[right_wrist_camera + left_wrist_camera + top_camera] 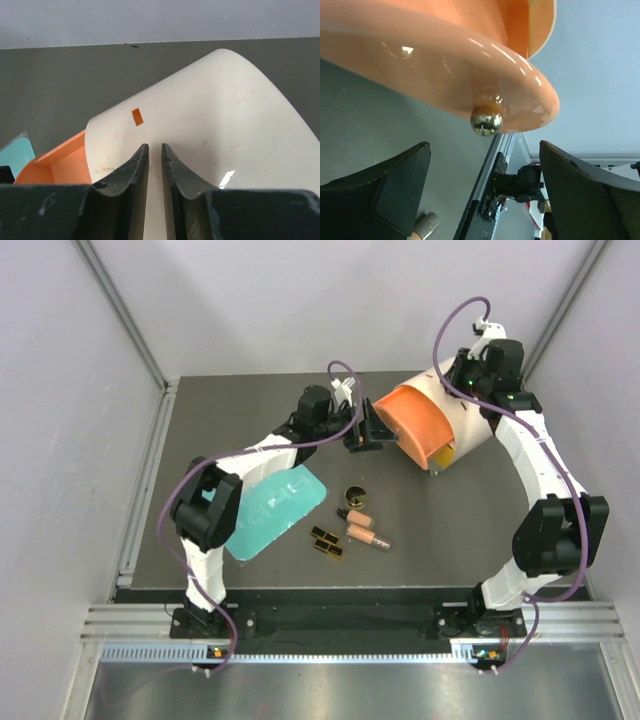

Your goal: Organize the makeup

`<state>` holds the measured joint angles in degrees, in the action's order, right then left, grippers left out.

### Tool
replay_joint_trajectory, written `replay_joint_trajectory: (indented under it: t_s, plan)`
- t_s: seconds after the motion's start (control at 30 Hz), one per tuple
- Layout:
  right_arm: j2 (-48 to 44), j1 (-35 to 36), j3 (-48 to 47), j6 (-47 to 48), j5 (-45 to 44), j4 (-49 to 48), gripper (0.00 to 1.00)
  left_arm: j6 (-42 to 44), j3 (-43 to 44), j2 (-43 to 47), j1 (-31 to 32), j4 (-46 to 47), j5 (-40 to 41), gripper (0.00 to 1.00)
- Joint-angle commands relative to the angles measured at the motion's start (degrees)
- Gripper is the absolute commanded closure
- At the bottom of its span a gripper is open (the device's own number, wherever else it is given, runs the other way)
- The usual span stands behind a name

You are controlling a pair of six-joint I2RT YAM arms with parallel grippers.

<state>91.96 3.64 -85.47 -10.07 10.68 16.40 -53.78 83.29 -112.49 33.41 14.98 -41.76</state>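
Observation:
The makeup lies on the dark table in front of the drum: two peach-pink tubes [357,515] [367,535], a round gold-and-black compact [355,496] and small black palettes [327,540]. My left gripper [365,430] is open just in front of the orange drawer front [445,65]. Its gold knob [486,121] sits above the gap between my fingers [385,185], untouched. One tube's cap [425,226] shows at the bottom of the left wrist view. My right gripper [470,370] rests shut and empty on top of the white drum [225,115], as the right wrist view [155,150] shows.
The white drum [470,430] lies on its side at the back right, its orange drawer [415,425] pulled partly out toward the left. A flat teal tray [275,510] lies left of the makeup. White walls close in the table on three sides.

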Motion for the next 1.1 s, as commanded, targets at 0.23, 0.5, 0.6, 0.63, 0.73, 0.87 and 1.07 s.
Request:
replay_joint_trajectory:
  t_s: [0.23,0.5,0.6,0.63,0.73,0.87,1.07]
  plan:
    - [2.52,0.58,3.56,1.36,0.13,13.04,0.82,15.53,-4.71,12.81,-0.45,-12.85,3.25,0.05]
    - [2.34,0.58,4.44,1.72,0.57,12.95,0.81,28.72,-7.78,18.62,-0.36,-33.87,15.82,0.05]
    - [2.43,0.58,4.87,1.63,0.92,12.78,0.81,30.57,-9.01,20.20,-0.19,-38.79,20.13,0.04]
    - [2.43,0.49,5.14,1.63,1.10,12.69,0.81,31.18,-9.28,20.90,-0.10,-40.89,20.92,0.04]
    - [2.34,0.58,5.49,1.54,1.36,12.60,0.81,33.12,-10.51,21.95,0.78,-43.54,24.17,0.04]
    - [2.52,0.58,5.67,1.63,1.63,12.51,0.81,36.19,-10.51,21.96,4.38,-48.10,28.48,0.04]
    - [2.34,0.58,6.19,1.54,1.72,12.51,0.80,42.96,-9.37,20.47,12.64,-51.36,34.28,0.04]
